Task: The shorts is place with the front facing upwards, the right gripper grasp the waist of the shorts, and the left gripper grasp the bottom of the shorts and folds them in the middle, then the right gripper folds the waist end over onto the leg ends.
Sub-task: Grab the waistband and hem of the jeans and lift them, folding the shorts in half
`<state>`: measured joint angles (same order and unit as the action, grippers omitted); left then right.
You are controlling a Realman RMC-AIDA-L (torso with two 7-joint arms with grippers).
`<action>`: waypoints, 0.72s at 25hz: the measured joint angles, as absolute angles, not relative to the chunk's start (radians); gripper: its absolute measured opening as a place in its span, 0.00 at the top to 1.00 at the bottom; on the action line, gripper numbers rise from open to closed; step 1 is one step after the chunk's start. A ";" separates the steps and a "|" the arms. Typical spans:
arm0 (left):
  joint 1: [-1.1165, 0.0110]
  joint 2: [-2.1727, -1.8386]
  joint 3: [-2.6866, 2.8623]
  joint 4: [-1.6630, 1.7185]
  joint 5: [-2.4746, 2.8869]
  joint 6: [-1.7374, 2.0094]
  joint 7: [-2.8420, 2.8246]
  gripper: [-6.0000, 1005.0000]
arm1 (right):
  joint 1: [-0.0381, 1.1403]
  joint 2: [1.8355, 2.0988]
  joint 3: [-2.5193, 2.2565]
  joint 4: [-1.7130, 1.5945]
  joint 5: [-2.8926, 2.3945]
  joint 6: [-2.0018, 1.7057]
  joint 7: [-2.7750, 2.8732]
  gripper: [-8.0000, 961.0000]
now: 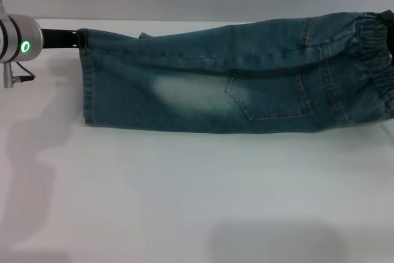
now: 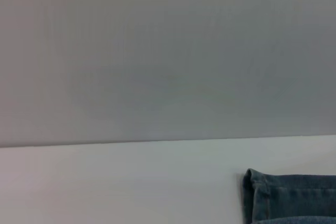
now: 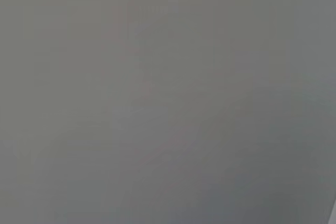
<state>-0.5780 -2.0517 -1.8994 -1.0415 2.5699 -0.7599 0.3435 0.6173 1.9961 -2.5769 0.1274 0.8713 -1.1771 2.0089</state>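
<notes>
Desk (image 1: 184,201) comes first: a plain white surface filling the head view, with a grey wall behind its far edge. Above its far half hang the shorts (image 1: 234,78), spread between the two grippers, long blue denim already doubled lengthwise so one leg lies over the other, a pale faded patch near the middle and a patch pocket beside it. They stretch nearly from the desk's left side to its right edge.

At the right end sits the waist of the shorts (image 1: 372,66), the dark gathered elastic band, bunched and slightly raised. At the left end the leg ends (image 1: 86,84) form a straight stitched hem; the left wrist view shows a corner of that hem (image 2: 257,192) over the desk.

Smallest are the tools. The left gripper (image 1: 79,38) reaches in from the left at the far corner of the hem; its fingers are pinching the cloth. The right gripper (image 1: 388,32) shows only as a dark sliver at the waistband's far corner, its fingers impossible to judge. The right wrist view shows only blank grey.

My judgement: the waist-over-legs fold remains. The risk is a one-layer or corner-only hold on the thick elastic, which would let the band slip or drag the layers askew, leaving a crooked fold.
</notes>
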 joint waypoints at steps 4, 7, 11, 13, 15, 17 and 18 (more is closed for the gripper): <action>-0.570 -2.050 -1.902 -1.041 2.570 -0.759 0.344 0.98 | 0.631 1.999 -2.584 0.122 0.871 -1.167 2.007 0.98; -0.564 -2.048 -1.903 -1.041 2.571 -0.759 0.345 0.98 | 0.636 2.001 -2.587 0.118 0.871 -1.163 2.007 0.98; -0.552 -2.048 -1.927 -1.048 2.571 -0.761 0.352 0.98 | 0.645 2.002 -2.589 0.113 0.871 -1.161 2.007 0.98; -0.546 -2.049 -1.948 -1.049 2.571 -0.763 0.360 0.98 | 0.651 2.003 -2.594 0.112 0.871 -1.160 2.006 0.97; -0.541 -2.049 -1.961 -1.049 2.570 -0.765 0.366 0.98 | 0.659 2.004 -2.600 0.111 0.871 -1.158 2.005 0.97; -0.536 -2.048 -1.966 -1.050 2.571 -0.766 0.368 0.98 | 0.664 2.006 -2.602 0.110 0.871 -1.156 2.005 0.97; -0.533 -2.048 -1.968 -1.050 2.571 -0.766 0.368 0.98 | 0.666 2.007 -2.602 0.110 0.871 -1.155 2.005 0.97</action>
<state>-0.5326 -2.0480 -1.9682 -1.0498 2.5712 -0.7661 0.3677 0.6659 2.0072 -2.6021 0.1101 0.8712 -1.1548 2.0049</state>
